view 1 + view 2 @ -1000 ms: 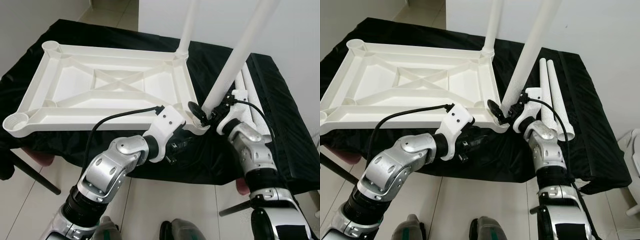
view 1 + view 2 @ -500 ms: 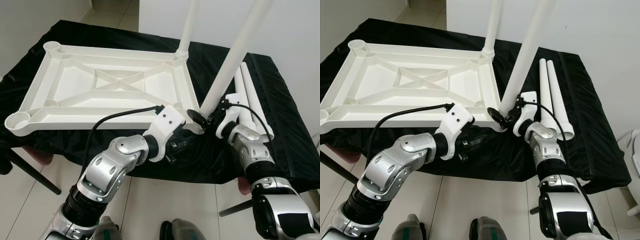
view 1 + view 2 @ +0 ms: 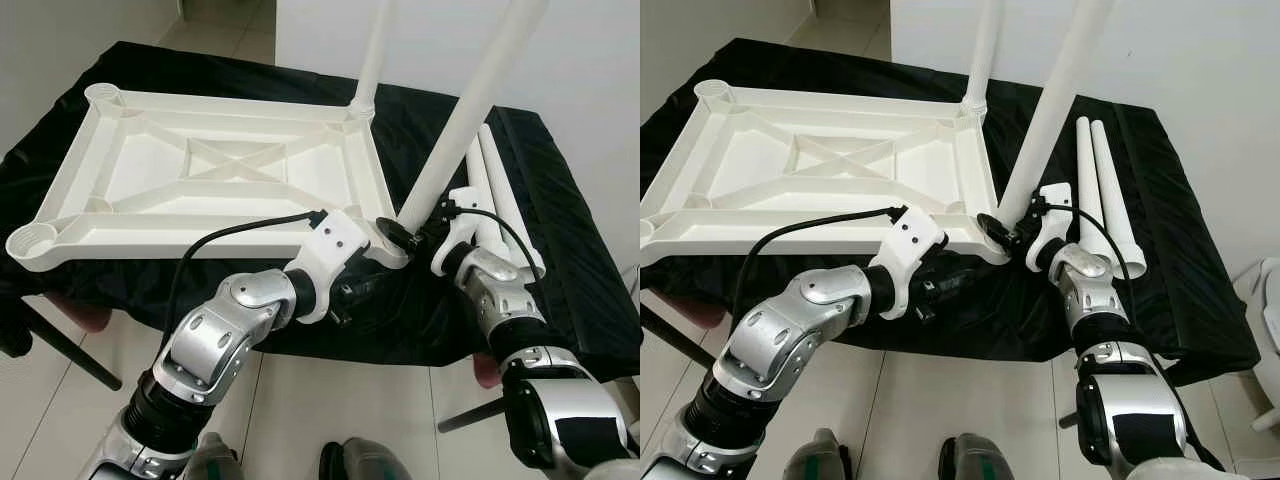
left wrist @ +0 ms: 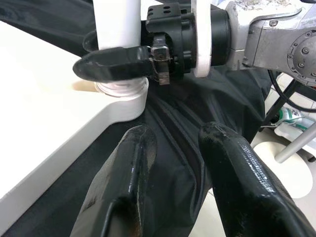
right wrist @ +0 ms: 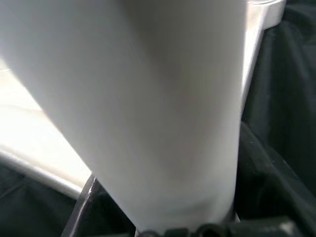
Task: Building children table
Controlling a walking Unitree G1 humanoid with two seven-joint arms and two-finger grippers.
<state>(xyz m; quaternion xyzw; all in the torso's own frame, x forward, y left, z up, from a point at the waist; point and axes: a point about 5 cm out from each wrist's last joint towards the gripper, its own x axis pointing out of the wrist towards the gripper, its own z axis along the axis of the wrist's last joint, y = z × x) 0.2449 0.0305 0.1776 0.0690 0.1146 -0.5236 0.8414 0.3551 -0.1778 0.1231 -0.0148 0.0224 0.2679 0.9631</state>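
Observation:
The white tabletop (image 3: 150, 205) lies upside down on a black cloth. One white leg (image 3: 372, 55) stands in its far right corner. My right gripper (image 3: 408, 232) is shut on a second white leg (image 3: 465, 120), which leans right with its lower end at the near right corner socket (image 4: 121, 91). In the left wrist view that leg (image 4: 116, 24) meets the socket, with a right finger (image 4: 116, 64) across it. My left gripper (image 3: 362, 290) is open just below the tabletop's near edge beside that corner, holding nothing. Two spare legs (image 3: 490, 185) lie on the cloth to the right.
The cloth-covered table (image 3: 560, 260) ends just in front of me, with tiled floor (image 3: 60, 420) below. A reddish stool (image 3: 85, 318) and a dark bar (image 3: 65, 352) sit under its left side. A white wall (image 3: 600, 60) rises behind.
My right gripper has brought the leg's lower end slightly down, onto the corner socket. The left arm has hardly moved.

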